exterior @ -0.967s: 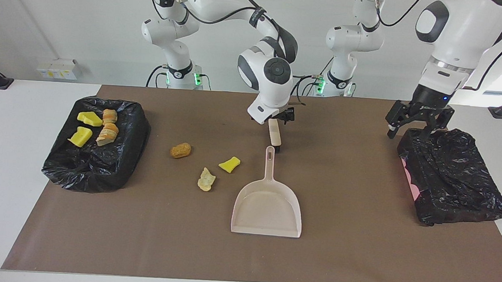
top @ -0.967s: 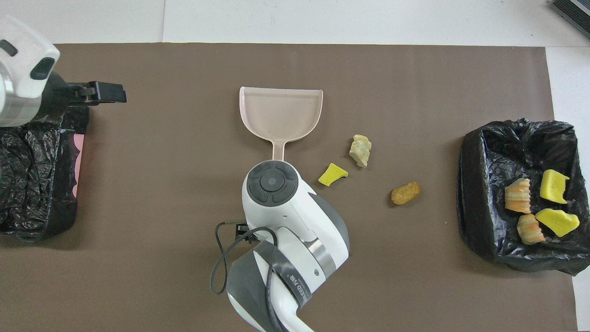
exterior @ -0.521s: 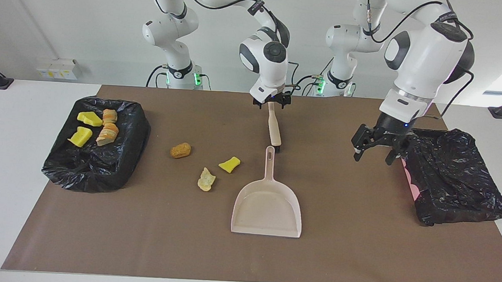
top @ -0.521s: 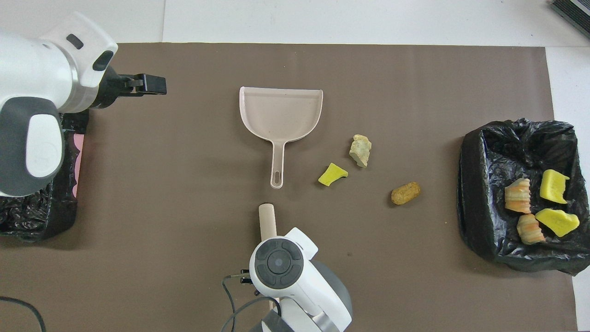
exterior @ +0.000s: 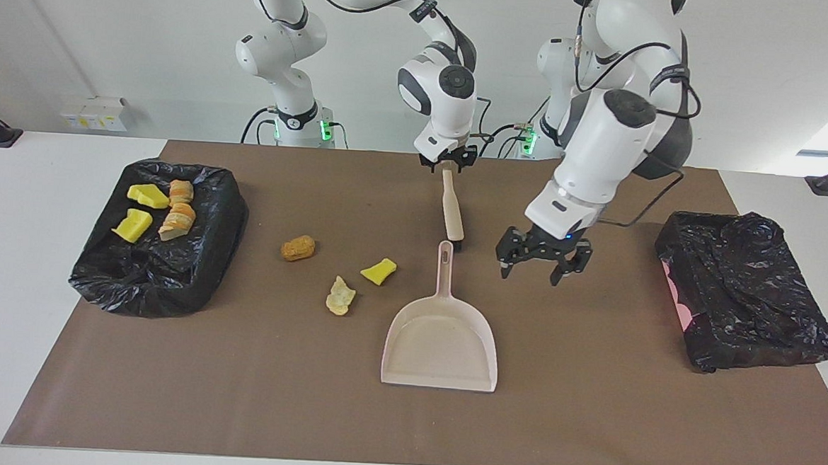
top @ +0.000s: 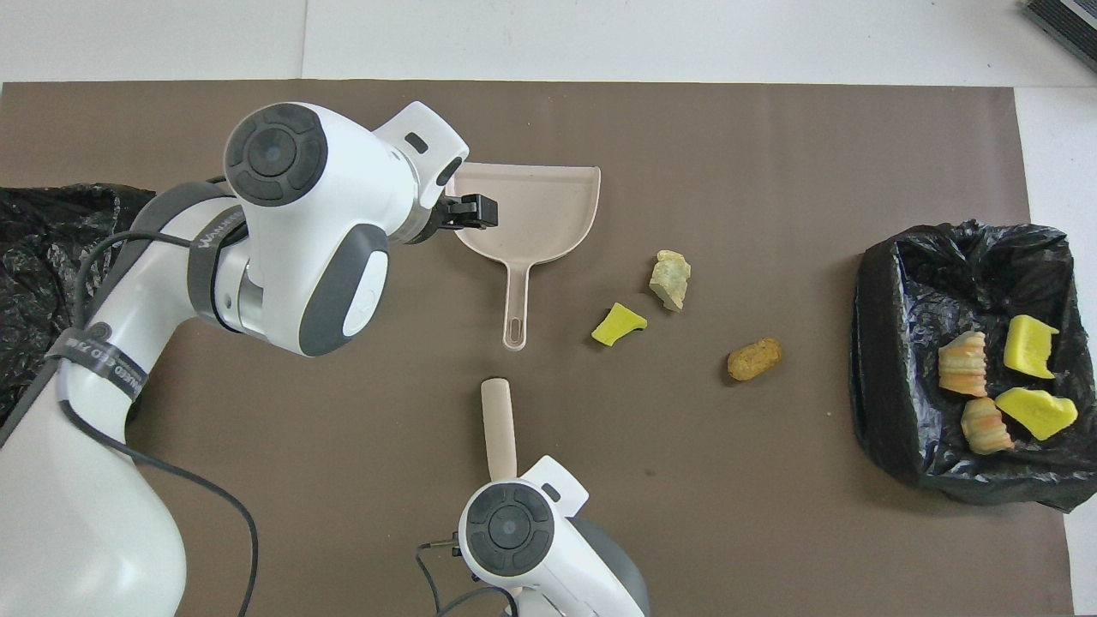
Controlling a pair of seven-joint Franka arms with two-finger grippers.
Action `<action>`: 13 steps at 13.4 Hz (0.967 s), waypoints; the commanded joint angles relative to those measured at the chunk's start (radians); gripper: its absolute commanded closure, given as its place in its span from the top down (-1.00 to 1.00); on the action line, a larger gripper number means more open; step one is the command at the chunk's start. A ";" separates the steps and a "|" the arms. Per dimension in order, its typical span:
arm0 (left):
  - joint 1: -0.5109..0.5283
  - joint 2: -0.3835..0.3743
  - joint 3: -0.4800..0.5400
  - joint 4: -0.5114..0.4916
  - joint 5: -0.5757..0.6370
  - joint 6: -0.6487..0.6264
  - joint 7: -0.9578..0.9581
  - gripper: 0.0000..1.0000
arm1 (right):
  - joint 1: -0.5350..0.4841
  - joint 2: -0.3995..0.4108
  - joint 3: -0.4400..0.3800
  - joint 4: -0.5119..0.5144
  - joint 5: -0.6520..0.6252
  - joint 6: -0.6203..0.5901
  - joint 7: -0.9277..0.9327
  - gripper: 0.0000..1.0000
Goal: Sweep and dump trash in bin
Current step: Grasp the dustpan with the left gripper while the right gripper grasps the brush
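Three pieces of trash lie on the brown mat: a brown lump [exterior: 298,248] [top: 754,359], a pale tan scrap [exterior: 340,296] [top: 670,279] and a yellow sponge chunk [exterior: 379,271] [top: 618,324]. The beige dustpan [exterior: 441,340] [top: 548,206] lies flat beside them, handle toward the robots. The brush [exterior: 452,210] [top: 499,424] lies just nearer to the robots. My right gripper [exterior: 448,163] is closing on the end of its handle. My left gripper [exterior: 531,269] [top: 467,214] hangs open over the mat beside the dustpan's handle. The black-bagged bin [exterior: 171,276] [top: 891,283] holds several more scraps.
A second black-bagged bin [exterior: 744,292] [top: 43,257] sits at the left arm's end of the table, with a pink edge showing. The brown mat [exterior: 235,393] covers most of the white table.
My left arm swung from over the black bag at its end toward the dustpan. My right gripper drew back along the brush handle to its end and is closing there.
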 commanded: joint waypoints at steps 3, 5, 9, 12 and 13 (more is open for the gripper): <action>-0.065 0.002 0.016 -0.100 0.012 0.064 -0.067 1.00 | -0.043 -0.020 0.000 -0.002 0.062 0.011 0.024 -1.00; -0.078 -0.005 0.014 -0.152 0.012 0.079 -0.073 1.00 | -0.088 -0.061 -0.004 0.009 0.062 -0.050 0.018 -1.00; -0.099 0.016 0.014 -0.158 0.010 0.131 -0.119 1.00 | -0.208 -0.151 -0.010 0.005 0.039 -0.210 0.014 -1.00; -0.107 0.016 0.014 -0.164 0.010 0.130 -0.118 1.00 | -0.320 -0.164 -0.012 0.052 -0.072 -0.352 0.018 -1.00; -0.119 0.012 0.014 -0.187 0.010 0.131 -0.113 1.00 | -0.354 -0.161 -0.010 0.064 -0.097 -0.389 0.020 -1.00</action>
